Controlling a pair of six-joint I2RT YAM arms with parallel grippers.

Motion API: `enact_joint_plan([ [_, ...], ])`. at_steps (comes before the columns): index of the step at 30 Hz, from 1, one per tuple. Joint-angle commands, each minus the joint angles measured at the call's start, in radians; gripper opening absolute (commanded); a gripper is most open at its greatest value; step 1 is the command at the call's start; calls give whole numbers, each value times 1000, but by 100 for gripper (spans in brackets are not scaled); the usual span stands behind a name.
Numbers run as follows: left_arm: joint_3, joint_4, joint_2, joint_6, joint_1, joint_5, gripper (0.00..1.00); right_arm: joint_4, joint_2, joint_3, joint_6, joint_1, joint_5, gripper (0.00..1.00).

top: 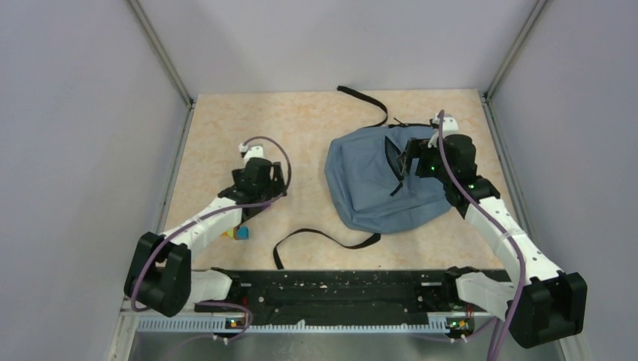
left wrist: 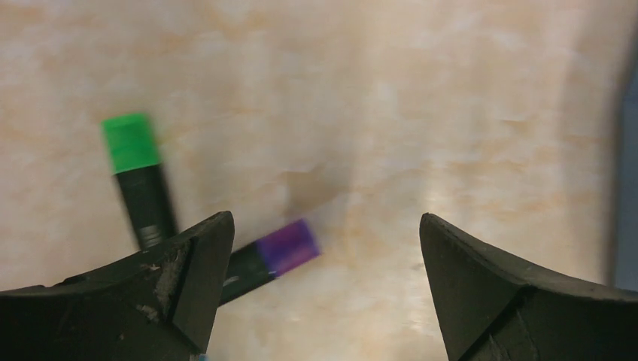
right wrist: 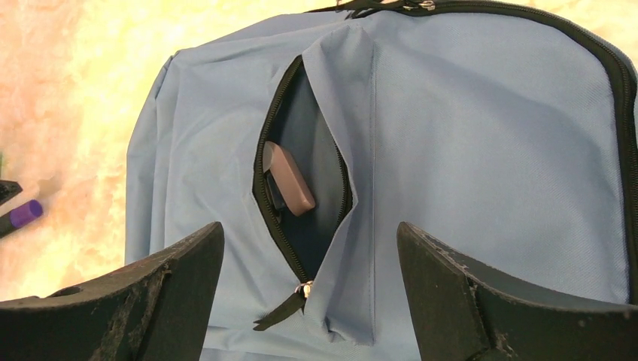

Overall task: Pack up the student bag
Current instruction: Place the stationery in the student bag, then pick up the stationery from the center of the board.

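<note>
now student bag (top: 361,184) flat, long axis roughly left-right; left gripper (left wrist: 323,237), right gripper (right wrist: 308,241) spread.

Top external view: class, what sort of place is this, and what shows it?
Probably a robot test cell: a left arm and right arm bolted to the table edge, plain grey panels walling it in, the student bag laid out as a prop.

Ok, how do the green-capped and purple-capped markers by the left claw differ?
The green-capped marker has a green cap, the purple-capped marker a violet one. In the left wrist view the green one points almost straight up, the purple one slants sideways. There the purple cap sits inside the open left claw, the green outside. Both have black barrels and lie on the table.
</note>
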Motion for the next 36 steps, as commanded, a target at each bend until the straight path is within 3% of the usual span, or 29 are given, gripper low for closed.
enact_joint_plan([
  [1, -45, -28, -60, -45, 136, -44, 98, 22, -26, -4, 10, 8, 8, 83],
  [5, -64, -54, -52, -55, 219, -117, 98, 22, -33, -6, 10, 8, 16, 82],
  [12, -54, -52, -21, -45, 293, -93, 98, 27, -32, -8, 10, 8, 14, 79],
  [23, -8, -57, 109, -45, 405, 145, 97, 24, -39, -11, 9, 9, 27, 72],
  [36, 112, -165, 230, -23, 408, 154, 58, 25, -42, -14, 10, 9, 31, 67],
])
